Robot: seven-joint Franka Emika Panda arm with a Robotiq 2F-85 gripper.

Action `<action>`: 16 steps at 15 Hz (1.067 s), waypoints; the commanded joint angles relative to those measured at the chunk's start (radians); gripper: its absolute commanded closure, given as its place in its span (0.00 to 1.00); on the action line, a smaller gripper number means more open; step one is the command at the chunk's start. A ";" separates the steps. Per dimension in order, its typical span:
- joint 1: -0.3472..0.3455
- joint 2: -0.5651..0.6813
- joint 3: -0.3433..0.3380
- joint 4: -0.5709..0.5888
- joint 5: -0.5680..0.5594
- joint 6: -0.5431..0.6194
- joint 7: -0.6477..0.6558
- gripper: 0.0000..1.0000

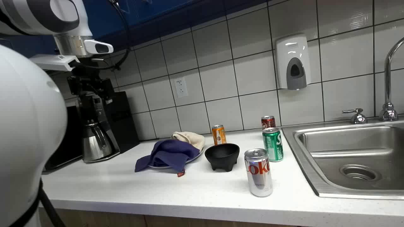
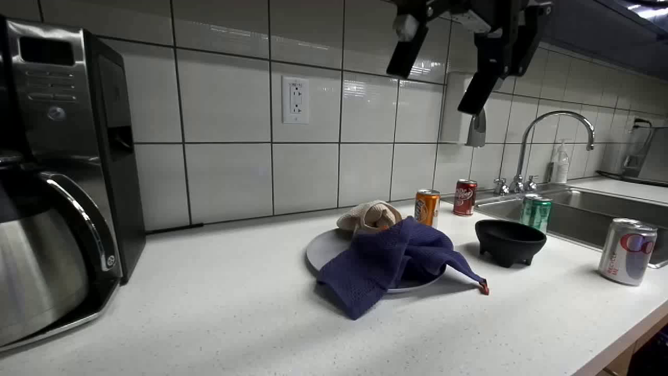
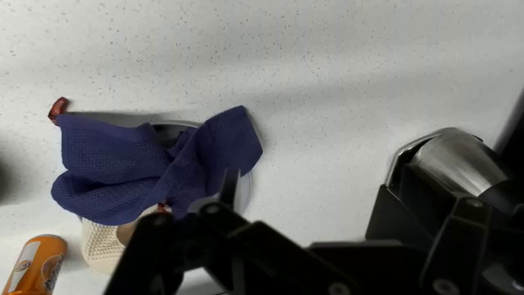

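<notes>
Pincer [image 2: 436, 85] wide and empty, I hang high above the counter [image 2: 224, 313], touching nothing. Below me lies the navy cloth [image 2: 386, 256], heaped across the grey plate [image 2: 321, 250]; the plate probably props up its folds, while a corner overhangs the near left rim and another trails right, ending in a red tag [image 2: 484, 286]. On the plate's far side sits the cream cloth [image 2: 350, 218]. Farther right, the black bowl [image 2: 511, 243] stands level, thanks, I judge, to its stubby feet [image 2: 506, 258], with an orange can [image 2: 427, 206] far and left of it and a silver can [image 1: 258, 176] near and right. Well to the left, the carafe [image 1: 91, 146] sits in the coffee maker [image 1: 123, 119], presumably its own seat. From the wrist I look down on navy cloth and carafe but miss the silver can and the sink [image 1: 305, 160], which both exterior views show; the drain [image 1: 360, 172] appears in an exterior view, where, however, the cloth hides most of the plate whose edge I see from the wrist.
</notes>
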 commanded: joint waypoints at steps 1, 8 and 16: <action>0.003 0.001 -0.003 0.002 -0.003 -0.003 0.003 0.00; -0.019 0.018 0.017 -0.002 -0.029 0.006 0.039 0.00; -0.065 0.091 0.022 -0.017 -0.089 0.069 0.077 0.00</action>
